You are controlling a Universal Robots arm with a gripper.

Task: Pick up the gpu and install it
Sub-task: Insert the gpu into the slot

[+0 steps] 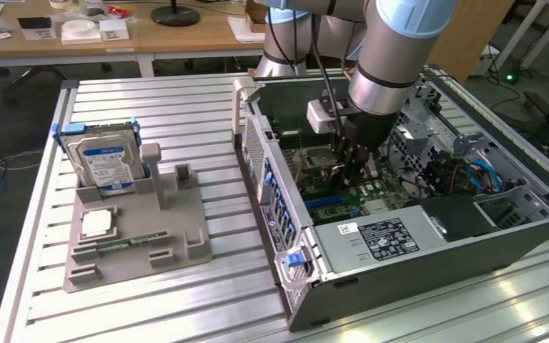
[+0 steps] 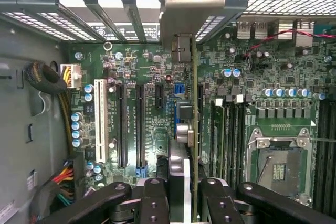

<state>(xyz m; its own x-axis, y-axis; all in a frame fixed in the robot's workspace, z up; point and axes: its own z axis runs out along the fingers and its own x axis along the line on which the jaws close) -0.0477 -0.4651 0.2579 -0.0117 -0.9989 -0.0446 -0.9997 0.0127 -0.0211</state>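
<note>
We see the gpu [image 2: 193, 129] edge-on in the wrist view, a thin brownish-green board running up the middle of the frame with its metal end bracket [image 2: 194, 9] at the top centre. It stands upright above the motherboard [image 2: 152, 124], over the row of long black expansion slots [image 2: 131, 124]; whether its edge is seated in a slot we cannot tell. The gripper [image 2: 184, 198], at the bottom centre of that frame, has its black fingers [image 2: 155, 200] pressed in against either face of the card, pinching it.

In the exterior view the gripper [image 1: 349, 166] reaches down into the open computer case [image 1: 427, 264] at the centre right of the frame, with the grey and blue arm [image 1: 399, 43] coming down from the top. The card itself is hard to make out there.

To the right of the card in the wrist view lies the empty CPU socket [image 2: 278, 166].

On the exterior view's left, well apart from the case, a grey holder tray [image 1: 179, 236] rests on the slatted metal table [image 1: 160, 107]. A hard drive [image 1: 103, 161] with a blue-white label stands upright at the tray's far end, and a narrow green memory stick [image 1: 122, 243] lies nearer the front.
</note>
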